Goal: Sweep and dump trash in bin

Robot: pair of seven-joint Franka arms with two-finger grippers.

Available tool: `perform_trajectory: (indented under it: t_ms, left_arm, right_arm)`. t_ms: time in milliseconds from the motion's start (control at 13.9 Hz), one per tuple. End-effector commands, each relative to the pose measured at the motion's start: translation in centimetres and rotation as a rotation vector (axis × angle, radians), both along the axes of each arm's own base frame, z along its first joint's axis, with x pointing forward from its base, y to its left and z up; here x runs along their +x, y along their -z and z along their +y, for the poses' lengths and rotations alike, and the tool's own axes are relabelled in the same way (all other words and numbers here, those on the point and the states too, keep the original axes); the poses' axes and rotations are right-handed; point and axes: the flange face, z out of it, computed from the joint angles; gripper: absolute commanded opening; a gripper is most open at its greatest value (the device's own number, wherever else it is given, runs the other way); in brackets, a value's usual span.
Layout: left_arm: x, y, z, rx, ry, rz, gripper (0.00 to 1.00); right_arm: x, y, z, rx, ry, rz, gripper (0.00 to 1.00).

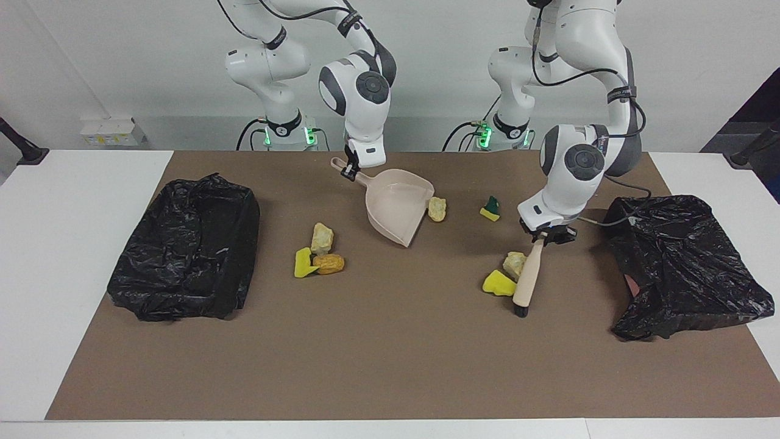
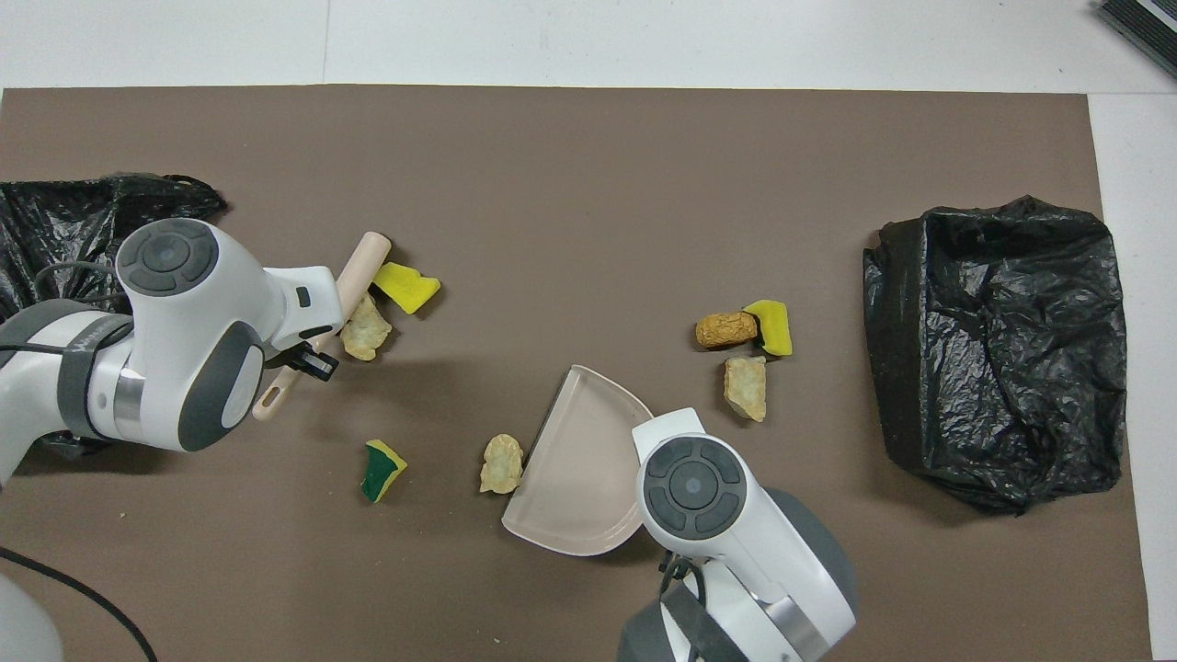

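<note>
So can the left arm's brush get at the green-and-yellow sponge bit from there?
Probably yes: the left gripper holds the beige brush beside two scraps, and only bare brown mat separates it from the green-and-yellow sponge bit.

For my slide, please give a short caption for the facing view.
Left gripper sweeps brush against two scraps; right gripper holds dustpan.

There are no words, numbers or signs that can be read on anything in these pictures.
</note>
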Motion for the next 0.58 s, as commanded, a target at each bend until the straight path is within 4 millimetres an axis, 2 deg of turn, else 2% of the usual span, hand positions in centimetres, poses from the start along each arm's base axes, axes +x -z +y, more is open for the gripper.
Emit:
perform_trajectory:
  t_ms: [0, 288, 504]
  left_arm:
    - [-4.7, 0.4, -2.7, -0.027, 0.056, 0.077, 0.00]
    - [-10.9, 0.9, -7.2, -0.049, 0.109, 0.176, 0.00]
    - [-13.3, 0.5, -10.8, -0.034, 0.111, 0.184, 0.00]
  right_arm:
    - [0.9, 1.0, 0.8, 0.050, 0.070, -0.003, 0.00]
    - [1.0, 1.4, 0.9, 0.047, 0.070, -0.004, 0.00]
    - [1.0, 1.4, 0.8, 0.042, 0.063, -0.006, 0.00]
